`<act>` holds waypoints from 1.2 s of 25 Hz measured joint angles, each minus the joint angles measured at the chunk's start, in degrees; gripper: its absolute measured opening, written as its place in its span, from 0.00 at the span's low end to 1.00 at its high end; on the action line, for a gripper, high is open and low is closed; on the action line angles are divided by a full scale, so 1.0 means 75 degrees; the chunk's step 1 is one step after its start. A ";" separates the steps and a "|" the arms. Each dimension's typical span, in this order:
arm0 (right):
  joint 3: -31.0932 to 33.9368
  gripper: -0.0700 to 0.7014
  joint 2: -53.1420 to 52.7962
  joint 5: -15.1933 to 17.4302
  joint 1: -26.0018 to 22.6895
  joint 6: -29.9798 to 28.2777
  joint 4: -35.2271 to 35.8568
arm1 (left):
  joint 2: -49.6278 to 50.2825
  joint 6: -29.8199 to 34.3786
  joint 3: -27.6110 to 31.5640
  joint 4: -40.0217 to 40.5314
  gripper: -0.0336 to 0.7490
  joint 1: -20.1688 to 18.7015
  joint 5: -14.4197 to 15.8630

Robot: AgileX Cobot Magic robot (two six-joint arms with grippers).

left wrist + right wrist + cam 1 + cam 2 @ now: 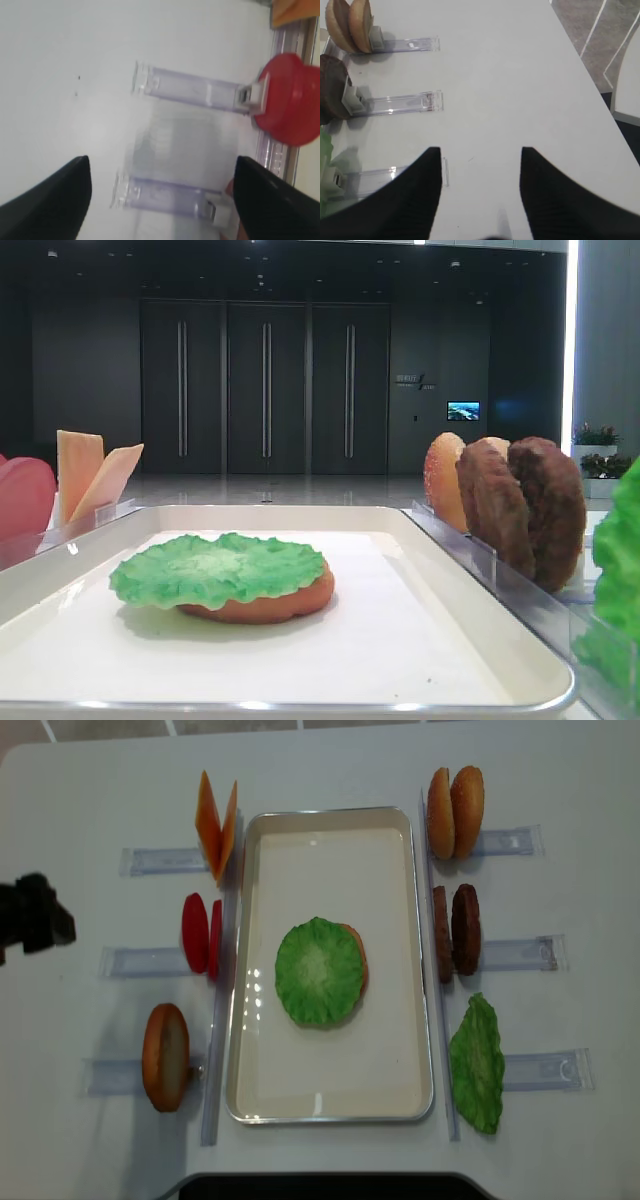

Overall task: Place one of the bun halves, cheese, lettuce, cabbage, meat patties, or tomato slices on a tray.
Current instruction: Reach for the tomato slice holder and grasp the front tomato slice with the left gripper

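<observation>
The white tray (330, 1105) lies in the middle of the white bench (330, 770). In the middle of the tray sits a green lettuce leaf (318, 970). It lies flat on top of an orange-brown bun half (265, 605), and only the bun's edge peeks out from under it.

On the left of the tray, clear racks (160, 860) hold more food standing on edge. At the far end are two cheese slices (216, 825) that lean apart like a V. In the middle are two red tomato slices (201, 935), close side by side. At the near end is one more bun piece (166, 1056).

On the right of the tray, two bun pieces (455, 812) stand together at the far end. Two dark brown patties (455, 930) stand in the middle. A second green leaf (477, 1063) is at the near end.

The left claw (162, 200) is spread wide and holds nothing. It hangs over the bench just left of the tomato rack, with one tomato slice (290, 107) showing at the side of its view. In the top view the left arm (32, 915) is a dark shape at the left edge, well apart from the tray.

The right claw (481, 187) is spread too and holds nothing. It hangs over bare bench on the right, near the ends of the racks.
</observation>
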 joint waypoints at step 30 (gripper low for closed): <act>0.0000 0.54 0.0000 0.0000 0.0000 0.0000 0.0000 | 0.3219 -0.4901 -0.1957 0.1472 0.91 -0.4483 -0.0063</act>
